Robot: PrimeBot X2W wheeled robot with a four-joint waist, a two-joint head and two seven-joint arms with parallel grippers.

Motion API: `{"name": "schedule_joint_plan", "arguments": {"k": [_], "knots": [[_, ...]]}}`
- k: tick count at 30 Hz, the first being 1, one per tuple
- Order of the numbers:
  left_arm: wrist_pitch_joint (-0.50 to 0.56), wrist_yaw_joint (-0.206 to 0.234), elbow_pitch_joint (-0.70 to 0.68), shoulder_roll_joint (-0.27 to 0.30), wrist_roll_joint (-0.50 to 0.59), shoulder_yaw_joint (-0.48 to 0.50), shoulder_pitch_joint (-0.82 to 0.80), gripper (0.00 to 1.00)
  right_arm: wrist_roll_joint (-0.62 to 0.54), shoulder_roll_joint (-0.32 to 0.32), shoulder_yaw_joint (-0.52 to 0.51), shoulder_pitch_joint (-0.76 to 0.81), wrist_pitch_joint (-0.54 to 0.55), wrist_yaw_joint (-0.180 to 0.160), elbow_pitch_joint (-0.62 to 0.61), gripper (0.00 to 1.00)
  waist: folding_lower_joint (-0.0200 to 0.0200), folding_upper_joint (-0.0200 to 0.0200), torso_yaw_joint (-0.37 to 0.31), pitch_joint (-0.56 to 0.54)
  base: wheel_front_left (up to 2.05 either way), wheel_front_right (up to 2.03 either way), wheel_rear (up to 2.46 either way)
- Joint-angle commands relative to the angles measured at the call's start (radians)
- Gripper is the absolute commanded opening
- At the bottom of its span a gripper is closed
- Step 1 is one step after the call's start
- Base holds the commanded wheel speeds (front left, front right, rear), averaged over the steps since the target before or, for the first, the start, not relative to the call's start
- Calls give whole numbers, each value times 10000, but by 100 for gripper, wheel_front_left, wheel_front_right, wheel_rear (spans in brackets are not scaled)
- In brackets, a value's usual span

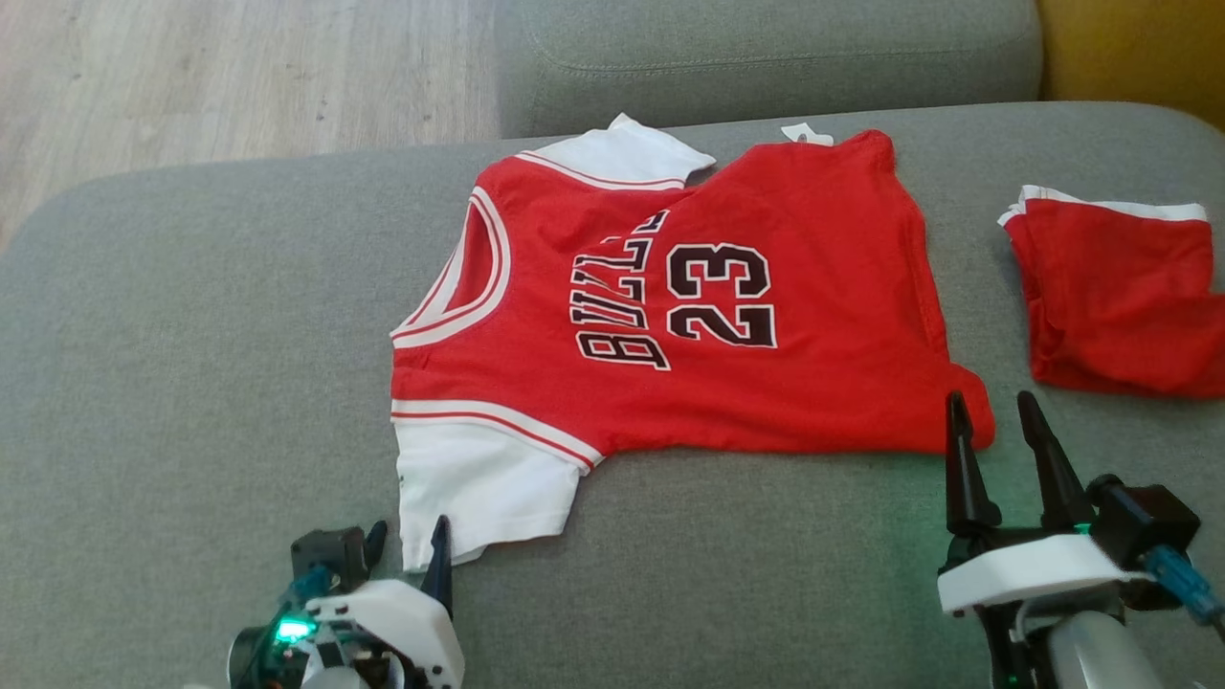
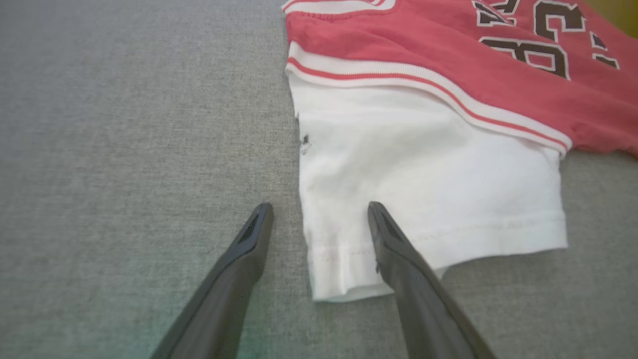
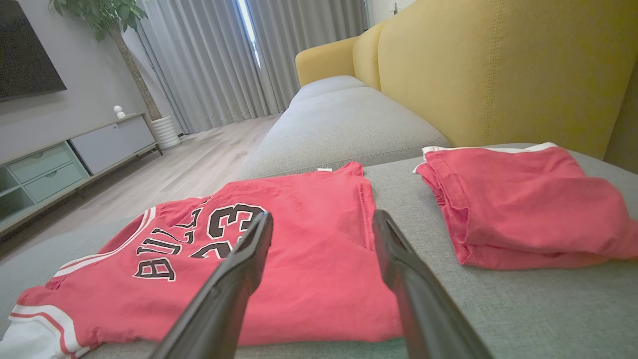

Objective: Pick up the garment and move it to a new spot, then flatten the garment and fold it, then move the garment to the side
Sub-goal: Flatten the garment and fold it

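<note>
**Jersey spread on the sofa, both claws apart and empty**

The red jersey (image 1: 689,316) lies flat in the middle of the grey sofa seat (image 1: 191,335). Its neck points to 9 o'clock in the head view and its hem to 3 o'clock. The number 23 reads clearly, but a crease breaks up the end of the lettering beside it. The far sleeve at 12 o'clock is partly tucked under the body.

The left claw (image 1: 410,526) sits at 7 o'clock with its fingers spread. In the head view one finger is mostly hidden behind the wrist housing. In the left wrist view the fingers straddle the edge of the white sleeve (image 2: 423,174); whether the right-hand finger touches the cloth cannot be told. A small dark speck on the sleeve's edge is too small to identify.

The right claw (image 1: 989,400) at 5 o'clock is also spread, its tips just beside the hem corner and holding nothing. At 3 o'clock a folded red cloth (image 1: 1120,297) is cut off by the frame edge.
</note>
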Motion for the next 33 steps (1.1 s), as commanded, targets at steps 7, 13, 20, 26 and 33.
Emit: {"name": "schedule_joint_plan", "arguments": {"k": [7,13,20,26,33], "knots": [[762,-56,84,164,-140,44,-299,0,121,-55,204,-598,-135,-7,-242,100,0,0,-25,11,0,0,0],[56,56,-503,210,-302,292,-382,0,88,-55,166,-652,-135,-7,-79,100,0,0,51,2,0,0,0],[-2193,53,-1589,186,-494,756,-481,0,-187,-55,-99,-888,-135,-7,1008,100,0,0,234,-129,0,0,0],[-2715,-99,-2112,158,-486,752,-386,0,-552,-55,-347,-1264,-71,-7,2598,100,0,0,380,-175,0,0,0],[-2812,-221,-2260,120,-455,520,-297,0,-671,-55,-900,-2235,123,-7,4850,100,0,0,515,-170,0,0,0]]}}
